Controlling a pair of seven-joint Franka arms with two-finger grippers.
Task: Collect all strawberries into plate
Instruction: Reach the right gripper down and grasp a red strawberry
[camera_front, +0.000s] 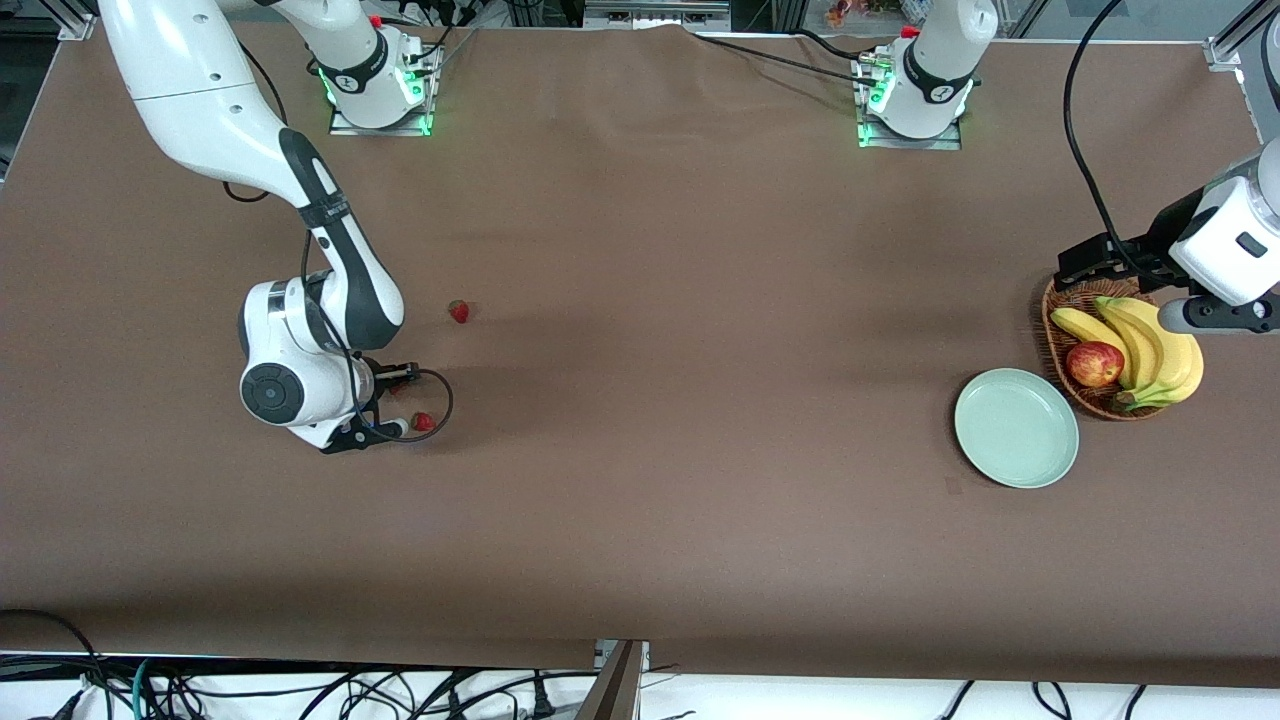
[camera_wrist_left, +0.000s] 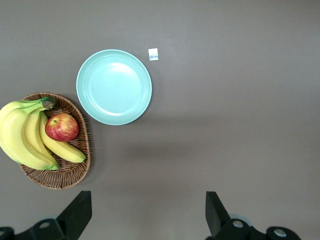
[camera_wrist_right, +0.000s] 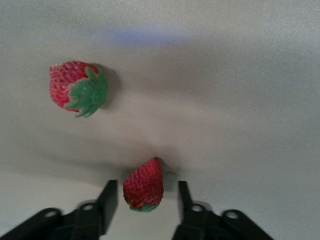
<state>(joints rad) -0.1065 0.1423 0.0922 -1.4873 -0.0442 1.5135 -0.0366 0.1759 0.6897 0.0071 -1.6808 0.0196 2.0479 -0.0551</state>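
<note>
Now we pinch a strawberry (camera_wrist_right: 143, 186).
Small, light, soft: right gripper (camera_wrist_right: 145, 200) straddles its sides, fingers not yet touching; left gripper (camera_wrist_left: 147, 212) spread, waiting.

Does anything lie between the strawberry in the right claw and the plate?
Nothing visible does. The right claw straddles a strawberry on the table at the right arm's end; bare tablecloth runs from there to the plate. The basket sits beside the plate, off that path.
</note>
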